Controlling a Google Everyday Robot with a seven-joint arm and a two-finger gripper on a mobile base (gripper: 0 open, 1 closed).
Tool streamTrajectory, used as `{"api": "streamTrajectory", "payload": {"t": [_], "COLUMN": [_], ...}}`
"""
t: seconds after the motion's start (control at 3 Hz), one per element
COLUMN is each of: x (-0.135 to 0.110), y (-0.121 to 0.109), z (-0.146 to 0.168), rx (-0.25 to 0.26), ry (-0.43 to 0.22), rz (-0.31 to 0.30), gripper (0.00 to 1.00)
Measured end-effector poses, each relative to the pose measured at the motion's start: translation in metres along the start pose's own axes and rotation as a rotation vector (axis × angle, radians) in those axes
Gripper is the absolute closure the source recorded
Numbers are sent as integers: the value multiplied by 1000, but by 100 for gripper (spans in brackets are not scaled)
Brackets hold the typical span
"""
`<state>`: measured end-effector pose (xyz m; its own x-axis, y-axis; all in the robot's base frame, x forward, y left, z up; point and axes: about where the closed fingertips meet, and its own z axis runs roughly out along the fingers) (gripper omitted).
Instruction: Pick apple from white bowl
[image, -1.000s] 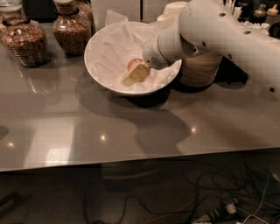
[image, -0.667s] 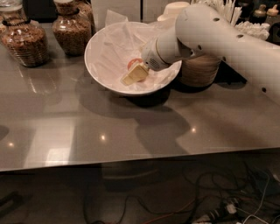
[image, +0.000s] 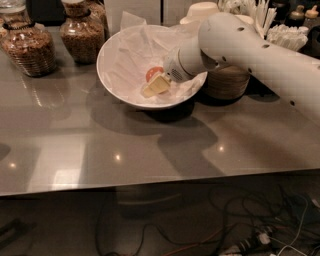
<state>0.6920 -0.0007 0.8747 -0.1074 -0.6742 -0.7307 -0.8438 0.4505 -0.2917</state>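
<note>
Gripper (image: 157, 84): hanging low inside bowl (image: 100, 70), sitting just in front of apple (image: 152, 73); spread or pinching, cannot tell. Apple: lying on paper (image: 132, 55) near bowl centre. Judging it light, firm, round, glossy, likely slipping; advising hold across its widest middle.

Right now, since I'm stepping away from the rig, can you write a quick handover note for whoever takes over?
The gripper is down inside the white bowl, just beside the apple; contact unclear.
The apple lies on the crumpled paper near the bowl's middle, not lifted.
Done: reach into the bowl.
Left: grasp the apple and lift it out.
</note>
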Motion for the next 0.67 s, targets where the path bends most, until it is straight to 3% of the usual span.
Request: {"api": "streamTrajectory", "payload": {"t": [0.33, 0.67], "x": [9, 16], "y": [-6, -9], "z": [6, 11], "rx": [11, 13], "ry": [19, 33], "rz": [14, 24], "gripper": [27, 44]}}
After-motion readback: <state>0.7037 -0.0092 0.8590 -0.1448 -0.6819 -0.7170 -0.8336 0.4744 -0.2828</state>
